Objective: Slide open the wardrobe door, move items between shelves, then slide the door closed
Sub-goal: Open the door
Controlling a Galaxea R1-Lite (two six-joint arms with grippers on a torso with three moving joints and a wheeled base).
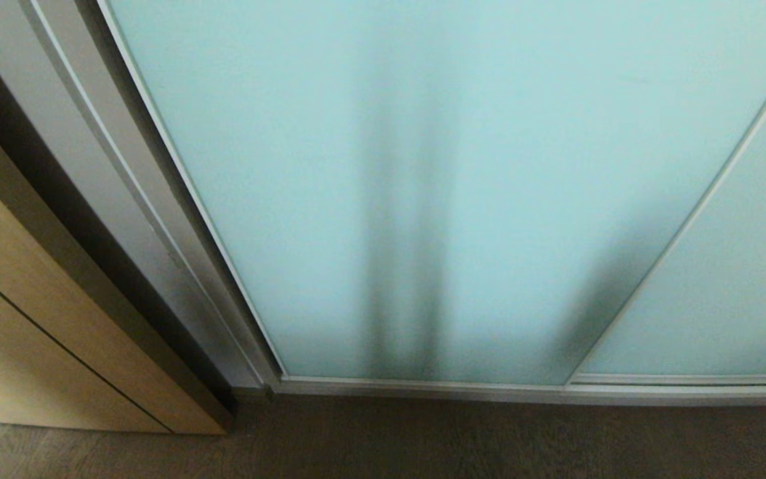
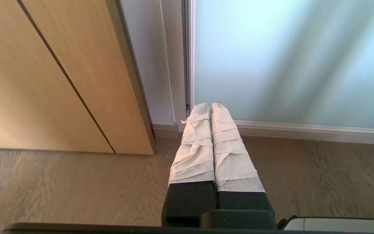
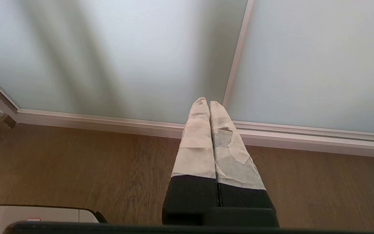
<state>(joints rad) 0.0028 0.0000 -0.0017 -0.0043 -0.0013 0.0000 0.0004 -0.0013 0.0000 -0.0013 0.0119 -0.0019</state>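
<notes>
Sliding wardrobe door (image 1: 423, 166), pale aqua frosted glass in a thin silver frame, stands shut across the head view, with the light wood-grain door (image 1: 30, 346) at its left and wood floor (image 1: 423, 446) below. Left gripper (image 2: 210, 104) and right gripper (image 3: 205, 100) both hang over the floor before it, their taped fingers (image 2: 229, 152) pressed together, holding nothing

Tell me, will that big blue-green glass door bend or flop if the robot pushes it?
Probably not: the sliding wardrobe door looks like stiff frosted glass in a metal frame. It likely glides sideways along its bottom track, and feels smooth, perhaps slippery.
</notes>
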